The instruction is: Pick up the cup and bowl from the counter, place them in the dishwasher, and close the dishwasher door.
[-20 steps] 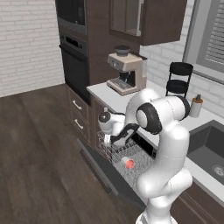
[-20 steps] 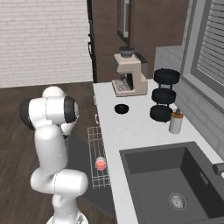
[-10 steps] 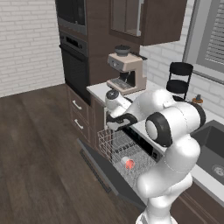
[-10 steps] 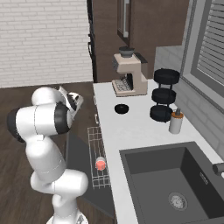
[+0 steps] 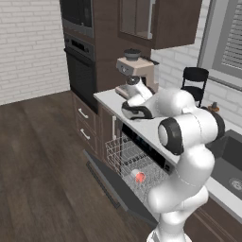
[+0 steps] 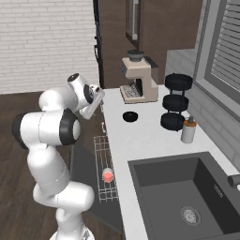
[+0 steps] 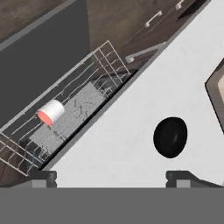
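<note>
Moved: gripper [image 5: 126,109] has swung up from the rack to counter height.
Left base view: cup [image 5: 138,176] lies on its side in the dishwasher rack [image 5: 124,156], door [image 5: 106,182] down.
Right base view: bowl [image 6: 130,116] sits on the counter [image 6: 150,136] by the coffee machine [image 6: 138,79].
Hand view: fingertips [image 7: 40,176] wide apart, empty; bowl just ahead.
Progress: cup done; bowl and door remain.

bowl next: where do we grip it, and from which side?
Grip the bowl by its rim, one finger inside and one outside, descending from above. It sits upright and shallow on the counter, so its low sides give little hold. The open gripper is already over the counter near it.
</note>
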You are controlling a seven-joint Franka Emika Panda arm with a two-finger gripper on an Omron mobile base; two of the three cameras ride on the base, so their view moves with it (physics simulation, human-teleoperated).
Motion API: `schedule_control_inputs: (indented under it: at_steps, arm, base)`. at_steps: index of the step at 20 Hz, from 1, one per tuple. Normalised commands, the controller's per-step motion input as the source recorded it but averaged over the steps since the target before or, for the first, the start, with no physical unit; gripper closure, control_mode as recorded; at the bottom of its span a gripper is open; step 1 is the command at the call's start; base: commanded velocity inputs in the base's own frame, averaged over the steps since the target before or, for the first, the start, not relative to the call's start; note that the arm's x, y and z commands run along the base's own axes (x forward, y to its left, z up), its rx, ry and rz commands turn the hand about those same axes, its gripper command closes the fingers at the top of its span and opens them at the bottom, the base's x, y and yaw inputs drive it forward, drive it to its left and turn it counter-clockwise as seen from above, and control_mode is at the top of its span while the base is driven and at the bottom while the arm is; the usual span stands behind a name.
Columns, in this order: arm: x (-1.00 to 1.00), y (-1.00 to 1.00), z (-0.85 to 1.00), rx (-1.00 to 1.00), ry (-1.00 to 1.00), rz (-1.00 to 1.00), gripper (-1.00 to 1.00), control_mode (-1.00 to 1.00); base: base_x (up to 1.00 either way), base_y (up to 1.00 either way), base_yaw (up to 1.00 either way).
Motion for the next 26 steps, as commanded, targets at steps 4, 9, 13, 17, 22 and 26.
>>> schedule_control_inputs:
  at_steps: [4, 9, 13, 17, 22, 26]
  arm:
    - [0.58, -0.50, -0.26, -0.16, -0.04, -0.16, -1.00, -1.00]
    - [0.55, -0.42, -0.11, -0.09, -0.06, -0.17, -1.00, -1.00]
    - [0.20, -0.24, -0.34, 0.01, -0.07, -0.23, -1.00, -1.00]
    - [0.10, -0.29, -0.33, 0.06, -0.01, -0.19, -1.00, -1.00]
    - [0.28, -0.32, -0.38, 0.12, 0.00, -0.12, -1.00, -1.00]
    - [0.38, -0.38, -0.25, 0.16, 0.00, -0.07, -1.00, -1.00]
  base:
    - [0.00, 0.00, 0.00]
    - [0.00, 0.00, 0.00]
    - [0.00, 0.00, 0.00]
    - [0.00, 0.00, 0.00]
    - [0.00, 0.00, 0.00]
    - [0.00, 0.00, 0.00]
